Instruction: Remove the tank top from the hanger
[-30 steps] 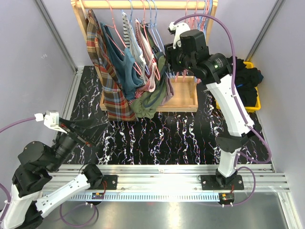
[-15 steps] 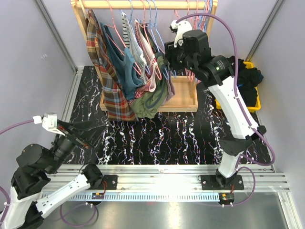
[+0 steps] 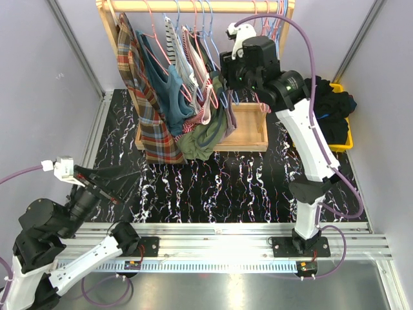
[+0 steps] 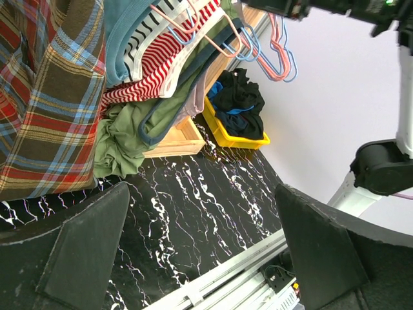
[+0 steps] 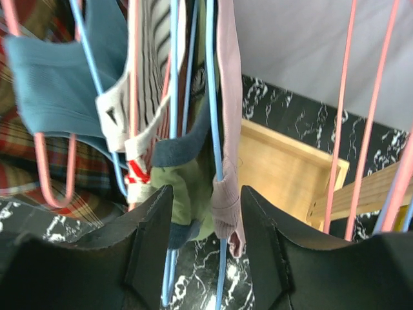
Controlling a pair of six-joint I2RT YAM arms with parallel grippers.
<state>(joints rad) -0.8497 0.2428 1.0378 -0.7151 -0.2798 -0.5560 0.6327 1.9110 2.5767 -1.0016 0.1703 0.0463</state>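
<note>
The mauve tank top is hanging off the wooden rack at the back of the counter, right against a blue hanger. The right gripper is poking in there, fingers partway apart, straddling strap and wire without pinching. The left gripper is hovering high at the near left, fingers spread wide, holding nothing.
</note>
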